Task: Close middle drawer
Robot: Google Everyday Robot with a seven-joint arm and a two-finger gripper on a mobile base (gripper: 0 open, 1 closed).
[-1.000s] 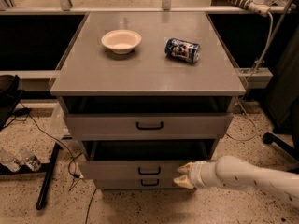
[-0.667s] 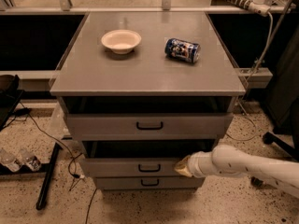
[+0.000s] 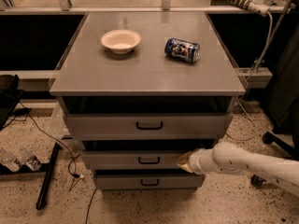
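The middle drawer is a shallow grey metal drawer with a small black bar handle. It sits between a taller top drawer and a narrower bottom drawer. It stands out only slightly, a little behind the bottom drawer's front. My gripper, on a white arm coming from the right, rests against the right part of the middle drawer's front panel.
A grey cabinet top holds a cream bowl and a blue can lying on its side. The top drawer stands pulled out. Cables and a black pole lie on the floor at left; a chair base is at right.
The middle drawer has slid inward. My gripper and arm have moved toward the cabinet, pushing on the drawer front.
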